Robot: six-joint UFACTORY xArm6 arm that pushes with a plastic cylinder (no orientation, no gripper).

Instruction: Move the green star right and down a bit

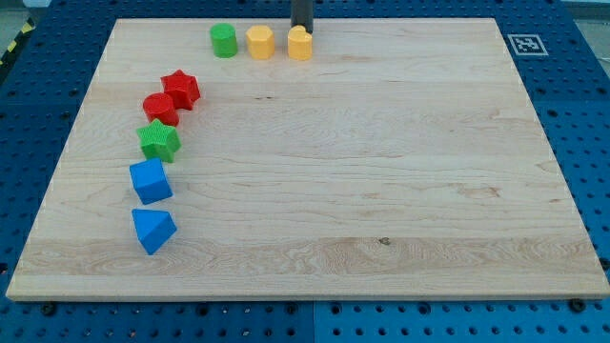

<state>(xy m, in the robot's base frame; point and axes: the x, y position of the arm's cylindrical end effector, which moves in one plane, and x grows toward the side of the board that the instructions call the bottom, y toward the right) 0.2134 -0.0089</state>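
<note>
Tool: my tip (302, 31) is the lower end of a straight dark rod that enters from the view's top edge; the rod's upper part is cut off by the frame. It is 1 plain rod, so nothing spreads, presses together or pinches.
Tip position: at the view's top centre, just behind the right-hand yellow block (300, 44), which hides the very end; touching or not, I cannot tell.
Top row: 3 blocks side by side near the surface's far edge: green cylinder (224, 41), yellow block (259, 42) with a faceted outline, then the right-hand yellow block, whose exact shape is hard to make out.
Green star: the green star (158, 141) sits at the view's left, well apart from my tip, in a curved line of 5 blocks.
Neighbours: a red block (161, 108) touches the green star from above; its shape is unclear. A red star (180, 90) sits above that, touching it. A blue cube (151, 181) lies just below the green star, and a blue wedge-like block (152, 230) lies below the cube.
Surface: pale wooden board (362, 171) with visible grain and a small dark knot low in the middle.
Label: a black-and-white square marker (523, 43) at the top right corner; no readable writing.
Surround: a blue perforated base (581, 114) frames the board.
</note>
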